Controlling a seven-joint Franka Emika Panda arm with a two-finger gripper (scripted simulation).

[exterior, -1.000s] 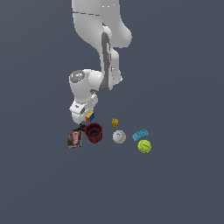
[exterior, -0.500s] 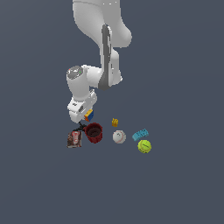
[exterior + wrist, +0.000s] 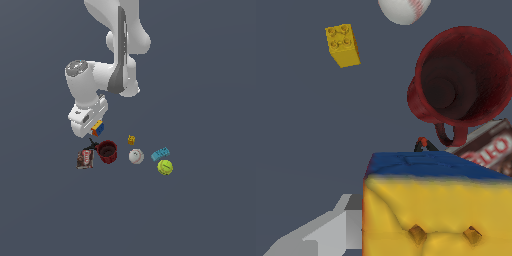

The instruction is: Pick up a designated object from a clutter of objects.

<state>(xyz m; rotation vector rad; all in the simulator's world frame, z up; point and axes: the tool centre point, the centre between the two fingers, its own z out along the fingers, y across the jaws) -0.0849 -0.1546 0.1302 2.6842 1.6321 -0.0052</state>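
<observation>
**Cube in the grip, lift under way**

While the puzzle cube [image 3: 97,128] sits clamped at the gripper [image 3: 92,131], the job in hand is to carry it clear of the pile without losing it. In the exterior view the cube hangs above the floor, apart from the other items, just under the white hand of the arm [image 3: 95,85]. The wrist view shows its yellow and blue faces [image 3: 436,205] filling the near field, with one grey finger [image 3: 331,227] beside it; the fingers are closed onto the cube's sides, only as wide as the cube itself.

Below and near lie the red mug [image 3: 107,151], the brown-red packet [image 3: 85,159] touching or just beside it, the tiny yellow block [image 3: 131,140], the white ball [image 3: 136,156], the cyan brick [image 3: 160,153] and the tennis ball [image 3: 165,167].

To do this step well, I judge the lift should go straight up, steady and unhurried, with the squeeze held firm. Any sideways drift risks knocking the mug, which stands closest underneath. How deep the cube sits between the fingers cannot be told, so jerks are best avoided.
</observation>
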